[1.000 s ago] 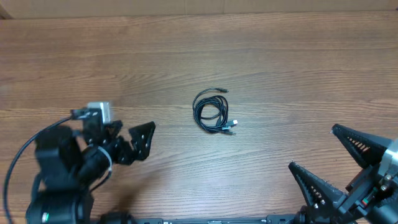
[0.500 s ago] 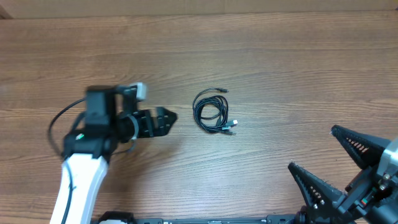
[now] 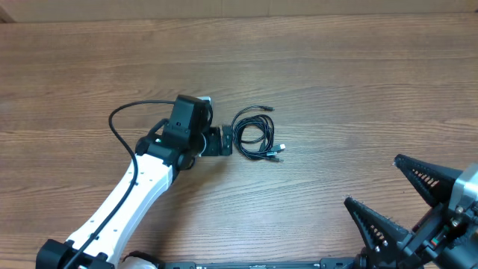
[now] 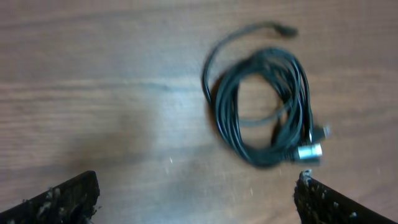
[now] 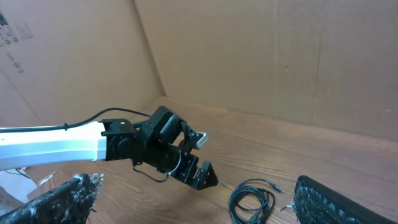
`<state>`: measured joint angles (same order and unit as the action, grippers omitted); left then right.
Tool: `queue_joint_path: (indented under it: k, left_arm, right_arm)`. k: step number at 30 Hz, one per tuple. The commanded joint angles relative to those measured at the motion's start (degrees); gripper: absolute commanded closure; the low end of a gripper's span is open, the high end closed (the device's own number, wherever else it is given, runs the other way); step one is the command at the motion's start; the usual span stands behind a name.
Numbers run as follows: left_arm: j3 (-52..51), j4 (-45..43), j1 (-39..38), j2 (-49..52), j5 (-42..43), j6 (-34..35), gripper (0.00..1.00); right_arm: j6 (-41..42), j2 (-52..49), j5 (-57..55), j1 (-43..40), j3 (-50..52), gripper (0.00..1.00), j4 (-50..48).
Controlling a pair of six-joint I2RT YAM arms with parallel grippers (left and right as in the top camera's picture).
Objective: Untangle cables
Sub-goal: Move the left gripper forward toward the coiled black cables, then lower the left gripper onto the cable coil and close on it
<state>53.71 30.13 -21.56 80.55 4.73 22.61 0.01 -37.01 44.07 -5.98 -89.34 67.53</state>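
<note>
**A:** Start closest in. What is the right gripper (image 3: 371,179) doing?

**B:** It sits at the near right corner of the table (image 3: 336,67). Its two fingers are splayed wide with nothing between them, and it is where it was a second ago.

**A:** And the left gripper (image 3: 226,141)?

**B:** That one has travelled. A second ago it was higher up at the near left. Now its white arm link (image 3: 127,202) stretches diagonally across the wood. The fingers point right, just beside the left edge of the cables (image 4: 225,124). From above I cannot tell whether they touch. The left wrist view shows both fingertips far apart at the bottom corners, with only wood between them and nothing gripped.

**A:** Where do the cables lie?

**B:** About mid-table, bundled as one loose black coil lying flat, in the same spot and shape as before. One free end (image 4: 285,29) arcs out from the top of the coil toward the far side. The silvery plugs (image 4: 309,151) sit at its lower right.

**A:** What holds them?

**B:** They rest straight on the tabletop.

**A:** Any writing?

**B:** Beyond the table stands a cardboard wall (image 5: 280,62). In the right wrist view there is dark print (image 5: 12,28) on its upper left panel, too small to read.
</note>
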Motion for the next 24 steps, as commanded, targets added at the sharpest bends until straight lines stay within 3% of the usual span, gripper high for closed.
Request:
queue_joint_path:
  k: [1,22,24]
  left_arm:
    - [-0.2,-2.1,-0.2,0.6,-5.3,4.3,0.00]
    - [-0.2,-15.8,-3.6,9.2,-0.3,7.8,0.00]
    - [0.0,-16.5,-4.7,10.0,-0.9,7.7,0.12]
  right_arm:
    - [0.2,-0.2,-0.2,-0.2,-0.3,0.00,0.3]
    - [0.2,-0.2,1.5,-0.2,-0.3,0.00,1.2]
    - [0.2,-0.2,1.5,-0.2,-0.3,0.00,1.3]
